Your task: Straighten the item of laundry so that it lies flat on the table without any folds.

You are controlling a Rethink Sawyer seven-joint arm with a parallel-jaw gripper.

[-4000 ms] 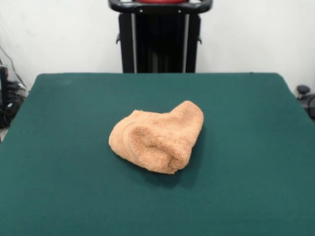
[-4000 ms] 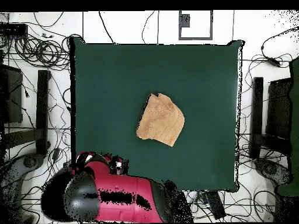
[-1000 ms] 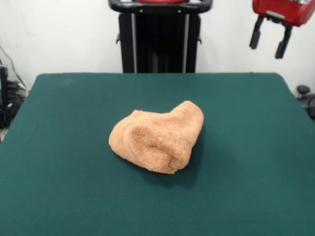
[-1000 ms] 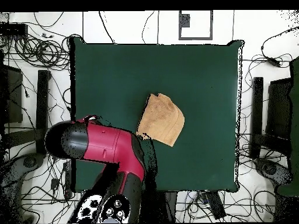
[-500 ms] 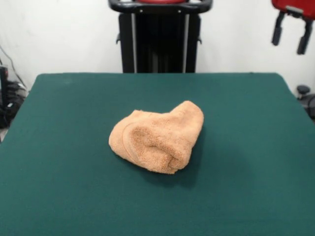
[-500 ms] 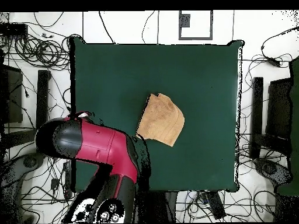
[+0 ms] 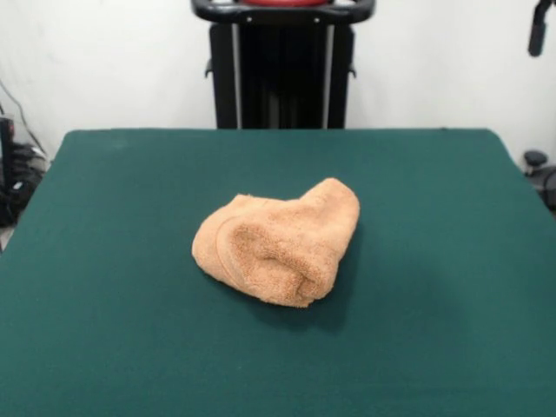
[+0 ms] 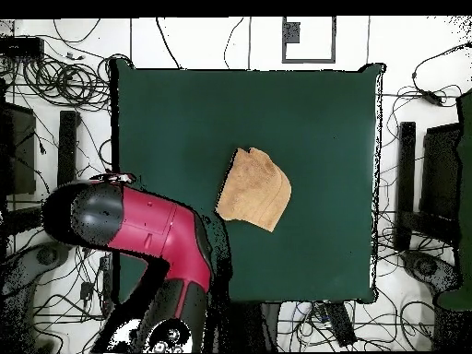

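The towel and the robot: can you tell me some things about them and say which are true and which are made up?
1. The peach towel lies flat with no folds. False: it is bunched into a rumpled, rolled heap.
2. The towel sits near the middle of the green table. True.
3. The gripper is squeezing the towel. False: it shows only at the front view's top right corner, high up and far from the towel.
4. The red and black arm reaches over a table edge in the overhead view. True.
5. A second towel lies on the table. False: there is only one.
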